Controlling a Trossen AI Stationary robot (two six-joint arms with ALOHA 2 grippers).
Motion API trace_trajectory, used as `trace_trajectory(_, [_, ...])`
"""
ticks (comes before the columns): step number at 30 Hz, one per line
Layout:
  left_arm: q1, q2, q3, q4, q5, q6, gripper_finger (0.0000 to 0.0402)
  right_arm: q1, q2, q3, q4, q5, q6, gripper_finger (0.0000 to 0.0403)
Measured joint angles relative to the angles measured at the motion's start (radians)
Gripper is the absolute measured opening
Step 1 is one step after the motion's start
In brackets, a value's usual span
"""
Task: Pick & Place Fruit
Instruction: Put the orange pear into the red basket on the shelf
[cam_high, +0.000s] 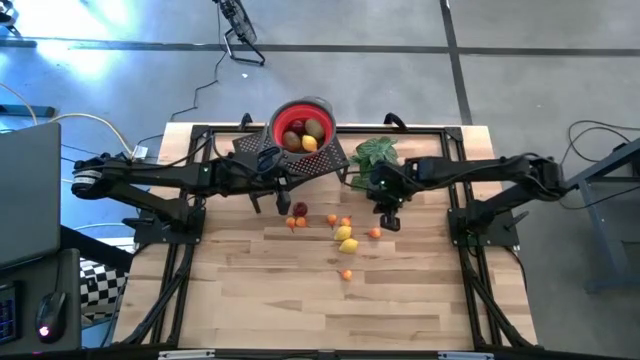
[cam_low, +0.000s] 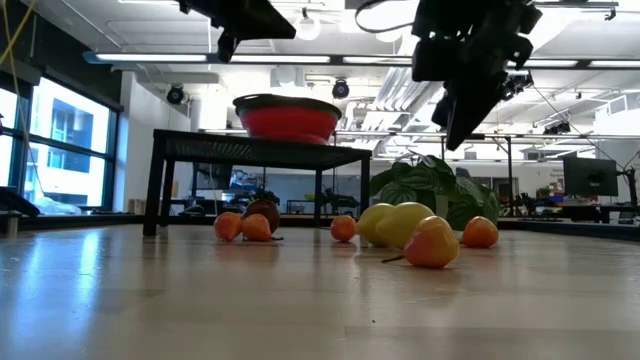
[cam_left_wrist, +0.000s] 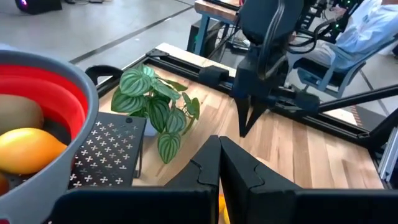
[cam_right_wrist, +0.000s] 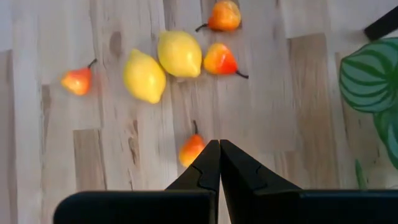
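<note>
The red bowl (cam_high: 303, 127) sits on a black perforated stand (cam_high: 300, 158) at the middle of the counter's (cam_high: 250, 300) far edge and already holds several pieces, a yellow lemon (cam_left_wrist: 28, 149) and a brownish-green oval among them; the rest of the fruit lies loose on the bare wood toward the counter's middle: two lemons (cam_right_wrist: 161, 65) side by side, several small orange pieces (cam_high: 297, 222) around them, a dark red piece (cam_high: 300, 208) nearer the stand, and one orange piece (cam_high: 346, 273) apart from the others, toward the near edge; the job therefore looks partly done, with most of the loose fruit yet to be carried over; the right end effector (cam_high: 391, 222) hangs above the counter just beside the scatter on its right-hand side, its fingers pressed together and holding nothing, with a small orange pear-like piece (cam_right_wrist: 191, 149) lying just ahead of its tips in the right wrist view; the left end effector (cam_high: 282, 203) hovers near the stand's front edge, likewise closed and empty; a green leafy plant (cam_high: 375, 153) stands to the right of the stand, close behind the right arm; the step in hand seems to be lining up for a fresh pick; the next move calls for the right fingers to part, come down around the nearest orange piece, close on it and lift it toward the bowl, keeping clear of the plant and of the left arm beside the stand.
</note>
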Motion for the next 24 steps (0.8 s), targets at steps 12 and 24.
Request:
trace_trajectory(12, [0.000, 0.000, 0.000, 0.000, 0.000, -0.001, 0.0000, 0.023, 0.007, 0.000, -0.001, 0.024, -0.003, 0.0004])
trace_trajectory(24, [0.000, 0.000, 0.000, 0.000, -0.001, 0.001, 0.0000, 0.021, 0.006, 0.000, 0.000, -0.022, -0.011, 0.0004])
